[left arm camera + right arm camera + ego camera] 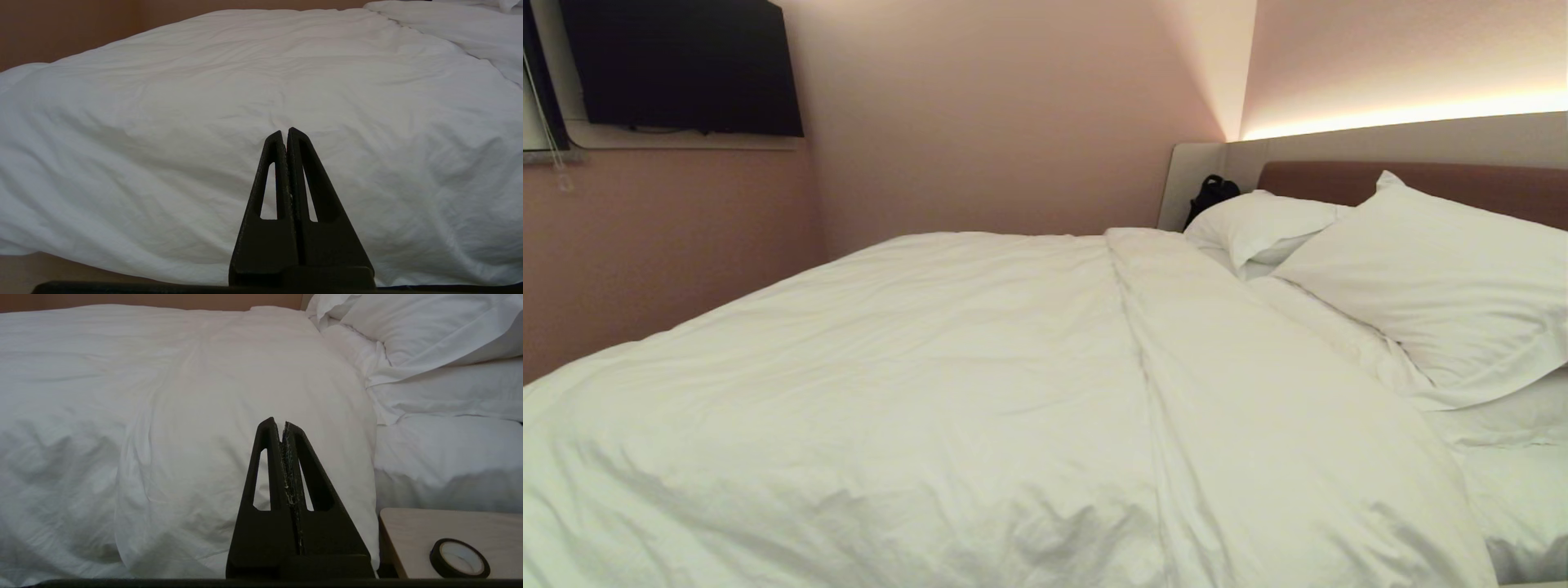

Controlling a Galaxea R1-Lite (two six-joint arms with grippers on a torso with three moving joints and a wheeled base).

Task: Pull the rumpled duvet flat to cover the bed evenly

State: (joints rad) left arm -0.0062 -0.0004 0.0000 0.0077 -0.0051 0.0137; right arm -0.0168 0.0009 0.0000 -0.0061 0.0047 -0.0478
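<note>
Head view has the duvet spread wrinkled across the bed, a fold ridge near the pillows. Left gripper and right gripper both clenched, empty, facing its hanging side.

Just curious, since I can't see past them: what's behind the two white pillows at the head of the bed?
Behind the pillows stands the mauve-brown padded headboard in its pale grey surround. A black bag-like object sits in the corner behind the far pillow. The headboard's lower part is hidden by the pillows.
</note>
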